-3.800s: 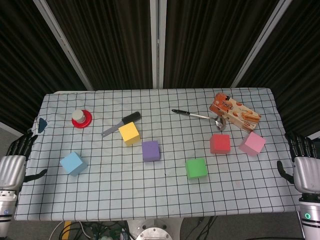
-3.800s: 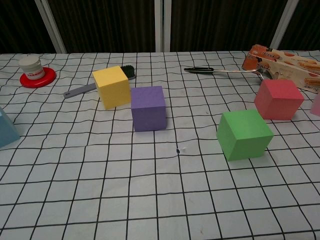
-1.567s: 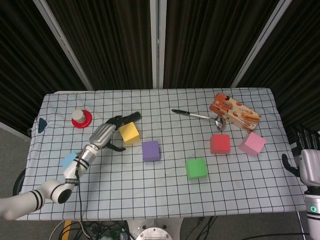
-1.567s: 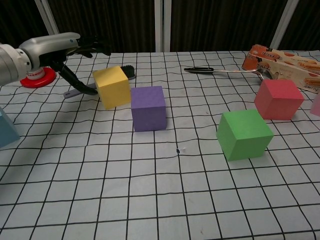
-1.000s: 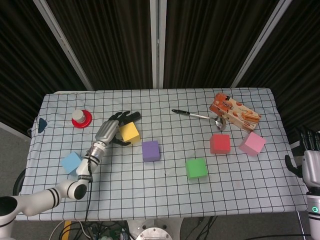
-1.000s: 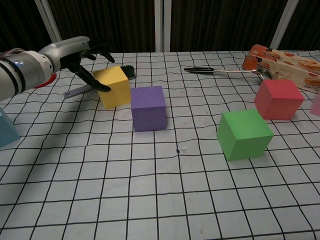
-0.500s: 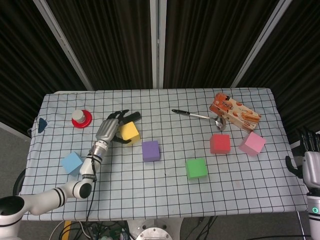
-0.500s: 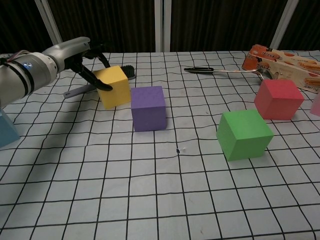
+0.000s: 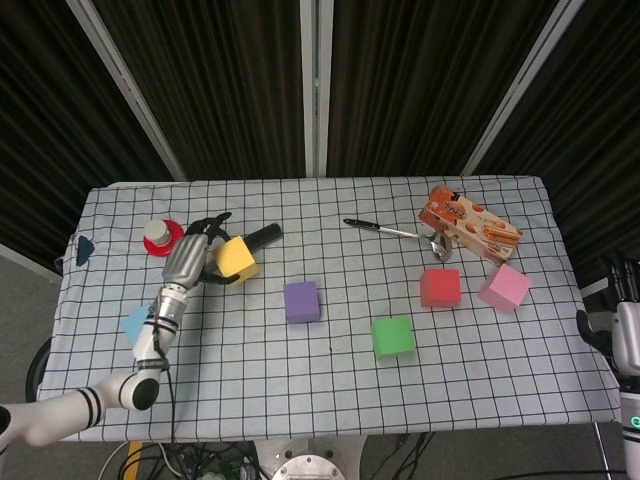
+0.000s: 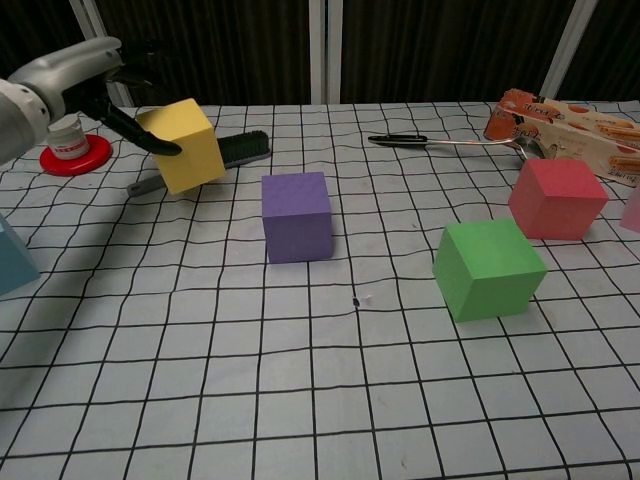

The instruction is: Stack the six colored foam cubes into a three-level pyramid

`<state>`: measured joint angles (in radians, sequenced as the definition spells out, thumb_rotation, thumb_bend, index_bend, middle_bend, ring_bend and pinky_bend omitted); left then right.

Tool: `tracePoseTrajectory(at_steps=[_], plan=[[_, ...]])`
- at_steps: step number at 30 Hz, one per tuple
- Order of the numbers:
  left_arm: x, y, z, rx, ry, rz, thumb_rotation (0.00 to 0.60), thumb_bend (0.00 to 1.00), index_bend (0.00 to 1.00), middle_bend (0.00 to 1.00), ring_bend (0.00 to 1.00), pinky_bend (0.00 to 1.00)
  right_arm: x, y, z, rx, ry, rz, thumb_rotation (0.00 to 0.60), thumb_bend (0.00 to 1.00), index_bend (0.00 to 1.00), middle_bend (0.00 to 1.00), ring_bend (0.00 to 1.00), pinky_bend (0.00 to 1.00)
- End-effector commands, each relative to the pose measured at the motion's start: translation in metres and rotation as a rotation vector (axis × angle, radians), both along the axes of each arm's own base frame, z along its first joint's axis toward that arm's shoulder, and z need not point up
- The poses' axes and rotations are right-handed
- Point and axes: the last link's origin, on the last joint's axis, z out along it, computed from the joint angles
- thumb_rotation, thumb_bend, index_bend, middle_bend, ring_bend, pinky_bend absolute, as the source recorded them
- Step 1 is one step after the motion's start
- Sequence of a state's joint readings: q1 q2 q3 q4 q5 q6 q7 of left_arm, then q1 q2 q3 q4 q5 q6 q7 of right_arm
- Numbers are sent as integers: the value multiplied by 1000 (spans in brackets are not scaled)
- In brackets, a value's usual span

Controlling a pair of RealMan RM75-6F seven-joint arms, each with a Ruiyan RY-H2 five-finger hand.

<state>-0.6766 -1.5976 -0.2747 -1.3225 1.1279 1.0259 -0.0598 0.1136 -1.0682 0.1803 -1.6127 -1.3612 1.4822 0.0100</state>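
A: Starting at the left, what is the left hand (image 9: 187,258) doing?

B: Its fingers are wrapped round the yellow cube (image 9: 236,257), which sits tilted in the grip and, judging by the chest view, is clear of the cloth. It hangs just in front of the black brush (image 10: 205,157), with the red disc and its white jar (image 9: 161,236) a little further left. The blue cube (image 10: 14,258) lies at the left edge of the table (image 9: 300,390), near the arm.

A: So which step is this?

B: I'd judge it the very first one: 1 cube lifted, 0 placed. The other 5 cubes all lie singly, well apart from each other.

A: And moving right?

B: The purple cube (image 9: 301,300) is near the middle, then the green cube (image 9: 392,336), the red cube (image 9: 440,287) and the pink cube (image 9: 505,287). Behind those lie a spoon (image 9: 395,232) and an orange box (image 9: 469,228).

A: What does the next move call for?

B: Probably carrying the yellow cube over and setting it flat against the purple one, faces squared up, to begin a base row of 3. It needs levelling first, since it is held askew.

A: The right hand (image 9: 627,330)?

B: Only partly in view at the right edge, off the table, holding nothing that I can see. Whether its fingers are spread or curled I cannot tell.
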Motion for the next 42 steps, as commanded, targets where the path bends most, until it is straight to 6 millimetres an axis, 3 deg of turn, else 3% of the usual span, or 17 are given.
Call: tracePoseTrajectory(at_steps=[1,6,11,17,26,27,32,42], plan=[[-25,-24,16,-50,41,-76,600,59,98,406,113,130,1,-2,-1,4,0,4,600,327,0,0,0,0],[-41,-46,24,-111,-8,-106,600,59,98,428,113,145,12,-10,-3,13,6,38,600,327,0,0,0,0],[-31,-66,23,-129,-30,-167,600,60,99,443,114,144,23,-13,-4,16,14,68,600,327,0,0,0,0],[-20,-74,9,-156,-51,-200,600,60,100,442,113,139,25,-10,-8,26,22,68,600,327,0,0,0,0],[7,-65,-4,-153,-17,-255,600,60,100,460,141,137,17,-6,-7,22,19,37,600,327,0,0,0,0],[9,-57,-1,-152,-13,-255,600,60,100,458,141,137,17,-6,-8,25,18,35,600,327,0,0,0,0],[11,-48,-11,-190,36,-261,600,60,100,456,141,135,15,-4,-7,27,26,32,600,327,0,0,0,0],[17,-50,-27,-223,45,-278,600,60,100,459,141,132,11,-3,-5,24,26,18,600,327,0,0,0,0]])
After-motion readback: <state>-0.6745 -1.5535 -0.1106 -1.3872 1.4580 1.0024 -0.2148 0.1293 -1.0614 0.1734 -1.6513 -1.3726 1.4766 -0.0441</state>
